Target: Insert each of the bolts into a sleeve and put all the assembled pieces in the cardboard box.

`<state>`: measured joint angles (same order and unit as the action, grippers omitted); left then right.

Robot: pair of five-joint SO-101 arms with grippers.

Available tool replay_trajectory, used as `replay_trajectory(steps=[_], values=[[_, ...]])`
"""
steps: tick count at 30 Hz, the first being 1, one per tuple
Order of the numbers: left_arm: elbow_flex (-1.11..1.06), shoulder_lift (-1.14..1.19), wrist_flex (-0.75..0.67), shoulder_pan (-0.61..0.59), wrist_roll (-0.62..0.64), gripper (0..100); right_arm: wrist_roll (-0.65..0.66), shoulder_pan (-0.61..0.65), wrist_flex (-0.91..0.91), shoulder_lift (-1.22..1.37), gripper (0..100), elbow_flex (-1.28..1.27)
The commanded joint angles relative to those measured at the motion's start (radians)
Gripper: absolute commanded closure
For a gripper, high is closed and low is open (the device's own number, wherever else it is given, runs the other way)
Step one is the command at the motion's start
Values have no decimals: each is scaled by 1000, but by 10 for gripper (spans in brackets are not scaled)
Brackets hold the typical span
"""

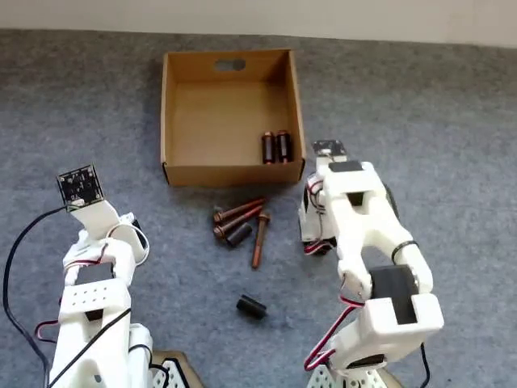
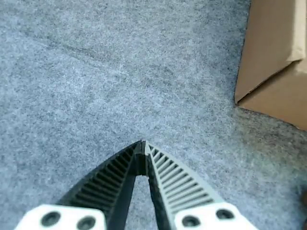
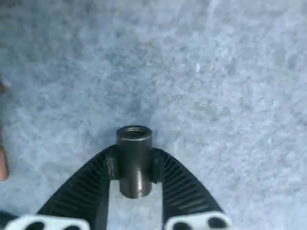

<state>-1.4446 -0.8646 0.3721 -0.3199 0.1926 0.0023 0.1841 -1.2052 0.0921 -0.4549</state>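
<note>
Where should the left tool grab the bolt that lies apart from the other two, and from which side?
Probably the shank's tail half, from straight above, left tool closing across it. The bolt lies flat, head toward the cardboard box; a loose sleeve crowds the head end, while the tail has bare carpet either side.

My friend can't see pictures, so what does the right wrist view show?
The right gripper has its fingers around a short dark sleeve, whose hollow end shows. Grey carpet lies beneath.
</note>
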Motion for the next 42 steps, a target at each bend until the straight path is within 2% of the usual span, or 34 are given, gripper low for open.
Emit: replay_trajectory(steps=[1,6,10,19,42], values=[[38,-2,-17,-10,8,987,-8,28,-65,-5,847,71],[38,-2,-17,-10,8,987,80,33,-64,-5,868,87],[38,-2,-17,-10,8,987,97,33,-62,-4,868,81],[38,-2,-17,-10,8,987,98,31,150,-4,872,-73],[38,-2,-17,-1,8,987,130,33,87,-12,868,-110]])
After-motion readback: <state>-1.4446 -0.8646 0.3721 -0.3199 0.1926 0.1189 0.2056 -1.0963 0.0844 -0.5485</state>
